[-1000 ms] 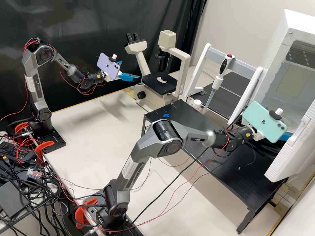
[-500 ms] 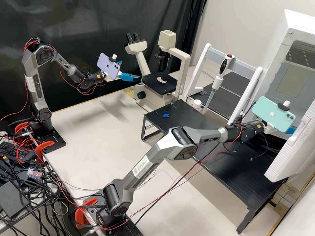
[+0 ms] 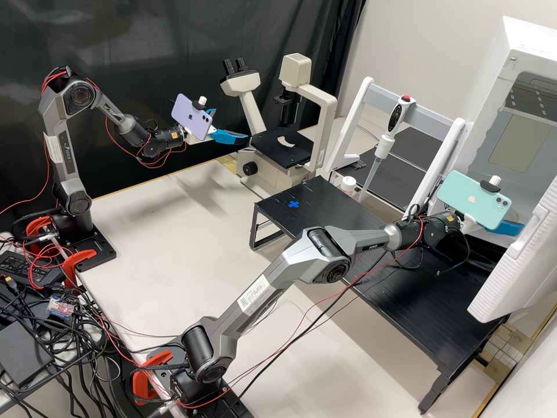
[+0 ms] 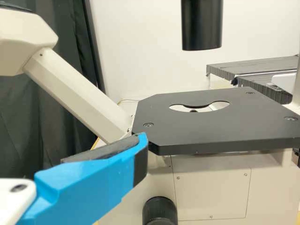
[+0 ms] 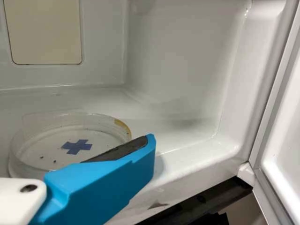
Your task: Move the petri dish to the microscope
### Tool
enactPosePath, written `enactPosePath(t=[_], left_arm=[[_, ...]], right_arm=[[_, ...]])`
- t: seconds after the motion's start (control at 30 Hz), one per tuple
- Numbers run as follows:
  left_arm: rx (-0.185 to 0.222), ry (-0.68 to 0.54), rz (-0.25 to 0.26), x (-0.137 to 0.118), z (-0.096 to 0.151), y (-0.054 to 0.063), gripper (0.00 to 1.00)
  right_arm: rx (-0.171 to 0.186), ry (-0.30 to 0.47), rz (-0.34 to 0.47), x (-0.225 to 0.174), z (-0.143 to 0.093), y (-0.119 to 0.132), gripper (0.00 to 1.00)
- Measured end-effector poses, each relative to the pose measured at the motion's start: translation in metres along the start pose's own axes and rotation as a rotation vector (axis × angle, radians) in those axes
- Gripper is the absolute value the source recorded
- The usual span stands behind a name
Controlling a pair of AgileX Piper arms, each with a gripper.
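Currently, the petri dish (image 5: 44, 143) lies inside the white cabinet (image 3: 531, 36), on the cabinet floor. The dish is clear, round, shallow and upright. A blue cross (image 5: 76, 146) shows within the dish outline; whether it sits in the dish or beneath it cannot be told. Small dark specks also show there, and the dish wall carries a yellow-brown mark. The cabinet door (image 3: 516, 270) stands open.

The right gripper (image 3: 506, 227) is at the cabinet opening, its fingers apart. In the right wrist view, one blue finger (image 5: 105, 180) overlaps the near edge of the dish, its dark pad exposed. Contact between pad and dish cannot be confirmed. The left gripper (image 3: 231, 124) is beside the microscope (image 3: 322, 104), fingers apart, near the stage (image 3: 272, 148). In the left wrist view, one finger overlaps a corner of the stage; contact is unclear. The stage has a round opening, partly covered by a crescent-shaped piece.

The green phone (image 3: 473, 200) on the right arm hides part of its gripper, and the purple phone (image 3: 191, 118) on the left arm partly covers that gripper. The dish is cut off by the finger in front. Its thin clear edges are hard to make out.
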State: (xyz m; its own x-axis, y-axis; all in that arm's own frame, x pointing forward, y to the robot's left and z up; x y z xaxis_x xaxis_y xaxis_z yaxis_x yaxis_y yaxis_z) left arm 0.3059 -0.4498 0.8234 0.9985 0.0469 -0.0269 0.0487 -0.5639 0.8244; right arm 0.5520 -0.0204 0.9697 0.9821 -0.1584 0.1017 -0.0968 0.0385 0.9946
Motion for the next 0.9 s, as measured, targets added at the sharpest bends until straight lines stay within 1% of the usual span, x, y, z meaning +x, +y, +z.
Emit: enactPosePath(t=[0.07, 0.6, 0.9], left_arm=[[0.0, 0.0, 0.0, 0.0, 0.0, 0.0, 1.0], [0.0, 0.0, 0.0, 0.0, 0.0, 0.0, 1.0], [0.0, 0.0, 0.0, 0.0, 0.0, 0.0, 1.0]], right_arm=[[0.005, -0.001, -0.001, 0.001, 0.001, -0.001, 0.0], [0.005, -0.01, -0.001, 0.006, 0.007, -0.004, 0.0], [0.012, -0.019, 0.008, 0.007, 0.013, -0.001, 0.0]])
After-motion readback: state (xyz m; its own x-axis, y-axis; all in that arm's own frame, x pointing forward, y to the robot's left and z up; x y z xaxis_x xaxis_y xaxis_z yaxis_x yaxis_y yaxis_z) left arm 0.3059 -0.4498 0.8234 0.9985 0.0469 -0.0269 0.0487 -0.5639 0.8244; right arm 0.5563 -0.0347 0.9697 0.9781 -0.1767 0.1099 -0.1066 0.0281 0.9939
